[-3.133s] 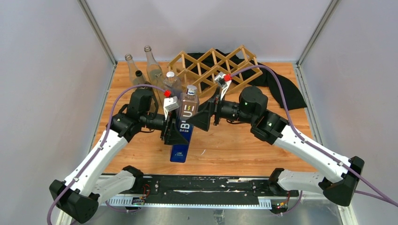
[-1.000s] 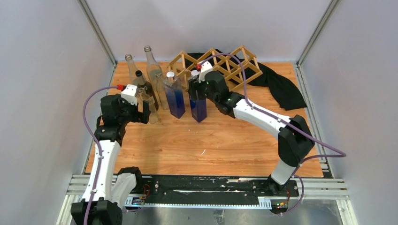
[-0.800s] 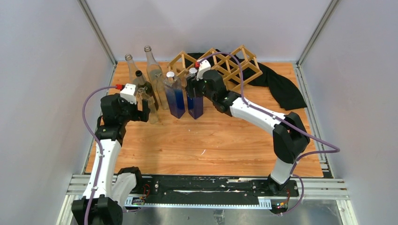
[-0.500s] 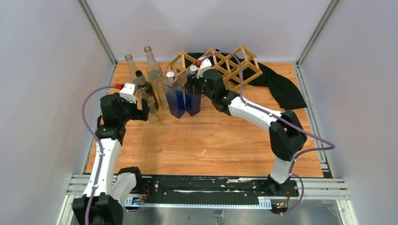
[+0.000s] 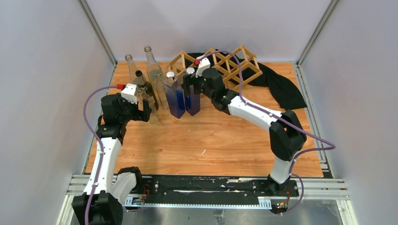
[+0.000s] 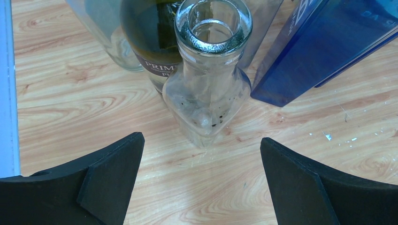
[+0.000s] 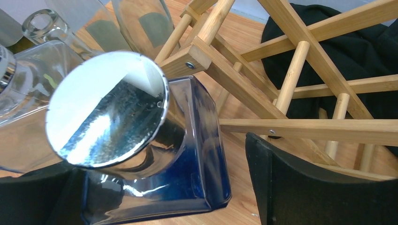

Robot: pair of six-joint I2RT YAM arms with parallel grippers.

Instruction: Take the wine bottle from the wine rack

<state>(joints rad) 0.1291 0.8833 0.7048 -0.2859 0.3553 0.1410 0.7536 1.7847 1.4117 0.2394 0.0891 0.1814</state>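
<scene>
The wine bottle [image 5: 192,99], square and deep blue with a silver cap, stands upright on the wooden table just in front of the wine rack [image 5: 220,65]. In the right wrist view the wine bottle [image 7: 197,140] sits between my fingers, with a gap of bare table between its side and the right finger [image 7: 300,187]. My right gripper [image 5: 191,86] [image 7: 164,187] is open around its shoulder. The light wooden lattice of the wine rack [image 7: 281,61] is close behind. My left gripper [image 5: 146,110] [image 6: 202,178] is open, facing a small clear bottle [image 6: 211,84], apart from it.
A second blue square bottle [image 5: 175,97] stands touching-close on the left. Two tall clear bottles [image 5: 151,65] and a dark green bottle [image 6: 155,37] crowd the back left. A black cloth [image 5: 281,89] lies behind and right of the rack. Grey walls enclose the table.
My right gripper moved the blue bottle a little left and back beside the other blue bottle, then opened its jaws. Earlier both grippers held it mid-table. The left arm has moved away to the left.
</scene>
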